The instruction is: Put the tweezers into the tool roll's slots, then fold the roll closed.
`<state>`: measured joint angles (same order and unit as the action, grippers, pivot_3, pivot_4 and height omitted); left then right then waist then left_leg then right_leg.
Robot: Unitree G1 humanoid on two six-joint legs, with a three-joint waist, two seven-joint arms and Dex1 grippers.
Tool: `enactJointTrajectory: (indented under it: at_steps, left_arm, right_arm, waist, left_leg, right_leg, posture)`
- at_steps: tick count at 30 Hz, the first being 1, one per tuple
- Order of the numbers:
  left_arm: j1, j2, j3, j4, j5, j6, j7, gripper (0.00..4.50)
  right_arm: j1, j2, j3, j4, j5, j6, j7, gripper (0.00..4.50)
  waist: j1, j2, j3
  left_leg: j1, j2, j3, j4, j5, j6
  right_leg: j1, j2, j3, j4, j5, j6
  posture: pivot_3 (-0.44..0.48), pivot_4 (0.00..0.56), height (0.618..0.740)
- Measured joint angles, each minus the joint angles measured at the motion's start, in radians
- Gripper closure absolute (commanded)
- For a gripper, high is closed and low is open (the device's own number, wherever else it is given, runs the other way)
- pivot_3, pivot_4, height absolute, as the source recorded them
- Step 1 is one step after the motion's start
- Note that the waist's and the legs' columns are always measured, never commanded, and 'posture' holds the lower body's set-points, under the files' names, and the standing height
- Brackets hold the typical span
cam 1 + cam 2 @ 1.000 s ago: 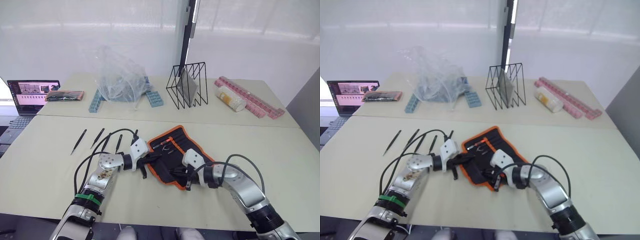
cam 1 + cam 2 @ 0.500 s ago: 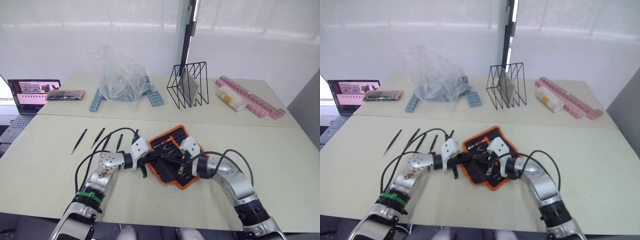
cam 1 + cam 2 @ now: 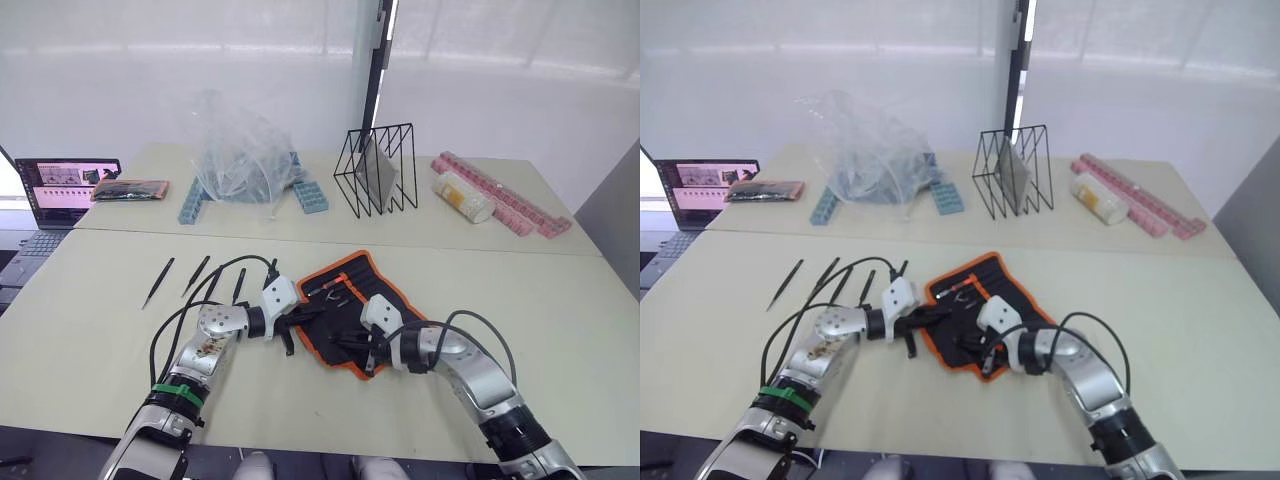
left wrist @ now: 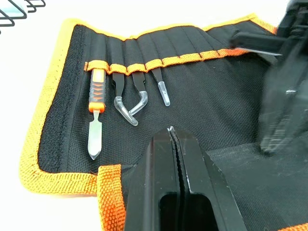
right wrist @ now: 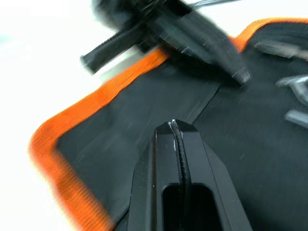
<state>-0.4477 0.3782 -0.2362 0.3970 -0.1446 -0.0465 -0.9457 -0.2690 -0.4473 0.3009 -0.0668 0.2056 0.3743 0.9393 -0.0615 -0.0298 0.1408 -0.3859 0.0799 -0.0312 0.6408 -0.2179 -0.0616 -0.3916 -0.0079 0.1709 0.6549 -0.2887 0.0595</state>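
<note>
At ten o'clock from your left pincer (image 3: 292, 327), closed and empty, lie the tweezers (image 3: 198, 276), long axes pointing away; right pincer (image 3: 366, 350) closed too.

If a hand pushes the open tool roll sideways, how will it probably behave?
The tool roll is thin fabric lying flat, so it would likely wrinkle or fold rather than slide stiffly. The tools already in its slots probably stiffen that part slightly.

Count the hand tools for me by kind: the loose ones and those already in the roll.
Loose black tweezers, outside the tool roll: 5
Black clear-capped tools in the roll: 3
Orange-handled tool in the roll: 1
Total: 9
</note>
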Motion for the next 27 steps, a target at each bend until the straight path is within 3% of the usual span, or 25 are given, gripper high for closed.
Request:
enactJointTrajectory:
  at_steps: [13,27]
  left_arm:
    - [-0.003,0.0,-0.006,0.005,0.0,-0.01,-0.006,4.46]
    - [-0.004,0.009,0.01,-0.033,-0.012,0.02,-0.011,4.46]
  right_arm:
    - [0.145,-0.129,-0.042,-0.196,0.053,0.093,0.004,4.5]
    - [0.172,-0.097,-0.098,-0.227,0.097,0.116,-0.048,4.5]
  waist:
    - [0.0,-0.001,0.0]
    - [-0.005,-0.003,0.004]
  left_leg:
    - [0.0,-0.001,0.0,-0.004,0.0,0.0]
    - [-0.005,-0.001,-0.001,-0.006,0.0,-0.001]
  right_leg:
    - [0.003,0.0,0.002,-0.008,-0.002,-0.003]
    - [-0.003,0.0,0.003,-0.008,-0.002,-0.002]
  posture:
    - [0.0,0.15,0.72]
    - [0.0,0.15,0.72]
